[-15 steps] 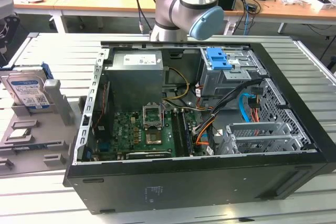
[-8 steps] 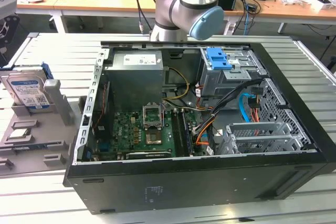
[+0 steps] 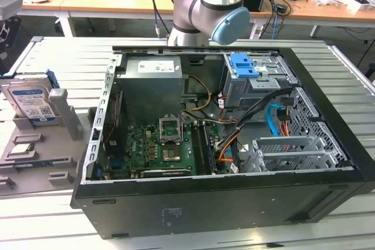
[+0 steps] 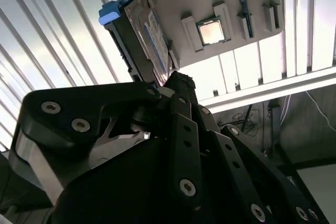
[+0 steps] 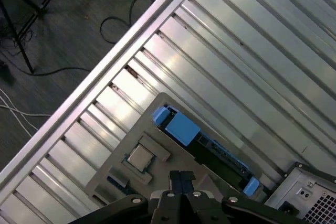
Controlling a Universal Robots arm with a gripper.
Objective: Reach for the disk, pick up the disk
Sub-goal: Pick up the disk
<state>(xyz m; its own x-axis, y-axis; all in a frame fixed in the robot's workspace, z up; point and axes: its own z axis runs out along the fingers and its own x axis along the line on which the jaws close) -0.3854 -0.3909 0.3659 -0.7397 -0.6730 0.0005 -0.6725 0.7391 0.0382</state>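
Observation:
The disk (image 3: 30,100) stands on edge in a grey holder plate (image 3: 64,127) at the exterior view's left, beside the open computer case; it is silver-grey with a blue-and-white label and blue rails. In the first wrist view the disk (image 5: 181,128) shows edge-on by its blue rail, well below my gripper (image 5: 181,179). The black fingertips (image 5: 175,178) sit together with nothing between them. The second wrist view has the disk (image 4: 143,32) beyond the gripper (image 4: 178,81) and its black linkage. The gripper hangs high over the plate, clear of the disk.
A small square silver chip (image 3: 21,149) (image 5: 139,157) (image 4: 211,31) rests in a socket on the same plate. The open black computer case (image 3: 222,139) fills the middle of the slatted metal table (image 3: 76,57). The arm's grey and blue joint (image 3: 208,7) stands behind the case.

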